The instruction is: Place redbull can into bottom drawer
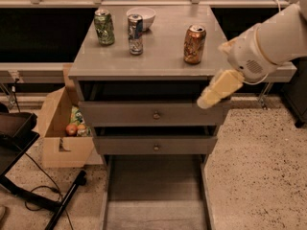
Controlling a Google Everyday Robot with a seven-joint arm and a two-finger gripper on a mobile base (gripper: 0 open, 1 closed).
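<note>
Camera view: redbull can (135, 34) stands ungrasped on cabinet top (158, 56) w/ bottom drawer (156, 195) pulled out ready for it, gripper (211, 96) at cabinet's right front edge, nothing seen in it, open/closed can't tell.

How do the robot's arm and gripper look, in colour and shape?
The arm is white, thick and rounded, with a round joint that bears a patch of small holes. The gripper, at the grey cabinet's right front edge, is pale yellow and tapered.
</note>
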